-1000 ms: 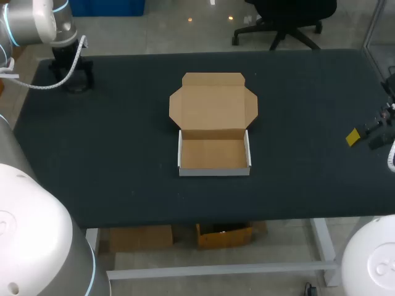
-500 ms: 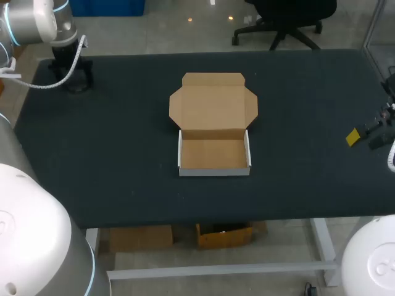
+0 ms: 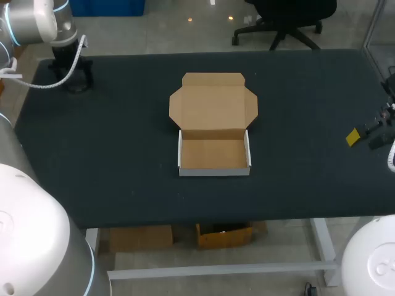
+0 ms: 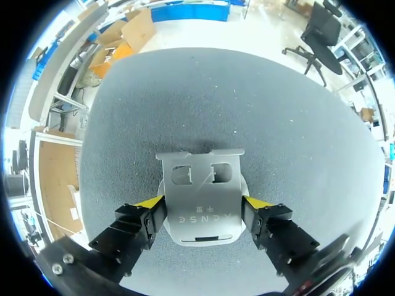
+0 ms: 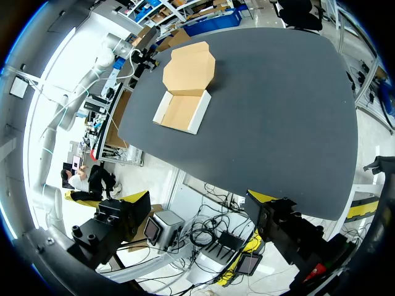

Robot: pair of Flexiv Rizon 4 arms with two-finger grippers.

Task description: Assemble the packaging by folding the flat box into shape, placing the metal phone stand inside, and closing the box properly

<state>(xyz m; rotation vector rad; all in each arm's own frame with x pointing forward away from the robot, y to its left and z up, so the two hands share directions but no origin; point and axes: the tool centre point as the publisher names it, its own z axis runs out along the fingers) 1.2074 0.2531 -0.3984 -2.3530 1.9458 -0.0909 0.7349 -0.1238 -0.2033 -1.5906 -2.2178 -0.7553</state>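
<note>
The cardboard box (image 3: pixel 214 154) stands folded at the table's middle, its tray empty and its lid (image 3: pixel 213 105) lying flat behind it. The right wrist view also shows the box (image 5: pixel 182 111), far ahead of the gripper. The metal phone stand (image 4: pixel 200 185) lies on the mat in the left wrist view. My left gripper (image 4: pixel 201 203) is around it, with a yellow tip against each side edge. In the head view my left gripper (image 3: pixel 71 83) is at the far left corner and hides the stand. My right gripper (image 3: pixel 369 132) is at the right edge, open and empty (image 5: pixel 199 200).
The dark table mat (image 3: pixel 123 154) runs bare between the far left corner and the box. The table's front edge lies well clear of the box tray. My left arm's white cable (image 3: pixel 58 77) hangs by its gripper.
</note>
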